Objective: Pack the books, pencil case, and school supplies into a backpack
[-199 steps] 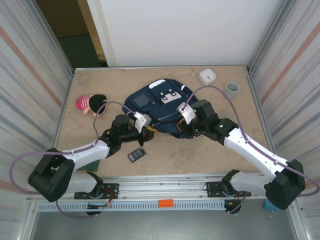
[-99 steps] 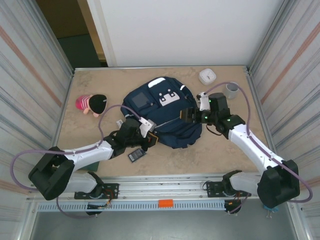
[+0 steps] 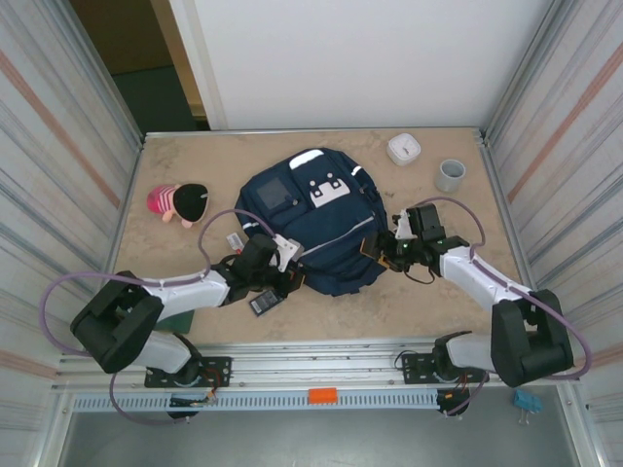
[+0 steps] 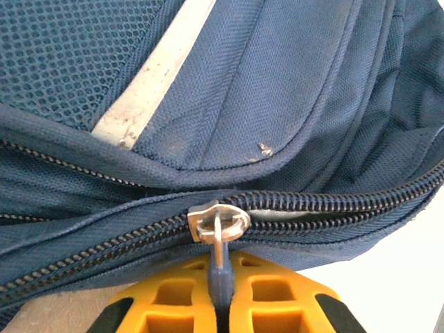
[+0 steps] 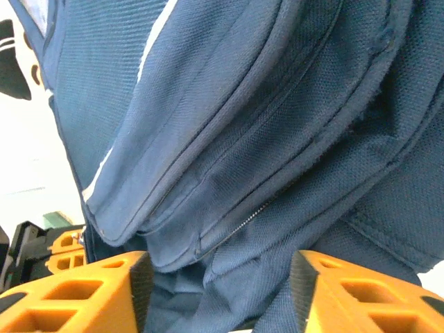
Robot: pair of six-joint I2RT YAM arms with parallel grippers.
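Observation:
The navy backpack (image 3: 311, 224) lies flat in the middle of the table, white strips and patch facing up. At its near-left edge my left gripper (image 3: 291, 277) is shut on the blue zipper pull (image 4: 219, 270), just below the metal slider (image 4: 217, 220); the zip teeth run left and right of it. My left gripper (image 4: 222, 309) shows only its orange fingers (image 4: 159, 302). My right gripper (image 3: 382, 251) is at the bag's right side, open, and folds of backpack (image 5: 229, 139) fabric sit between its spread fingers (image 5: 76, 291). A black rectangle with a grey panel (image 3: 264, 303) lies by the left arm.
A pink-and-black plush item (image 3: 177, 202) lies at the left. A white round device (image 3: 404, 149) and a grey cup (image 3: 451, 175) stand at the back right. A small white packet (image 3: 234, 240) lies left of the bag. Metal walls close both sides.
My right gripper let go of the bag and came down open at the bag's right side. The backpack has settled flatter. My left gripper kept the zipper pull.

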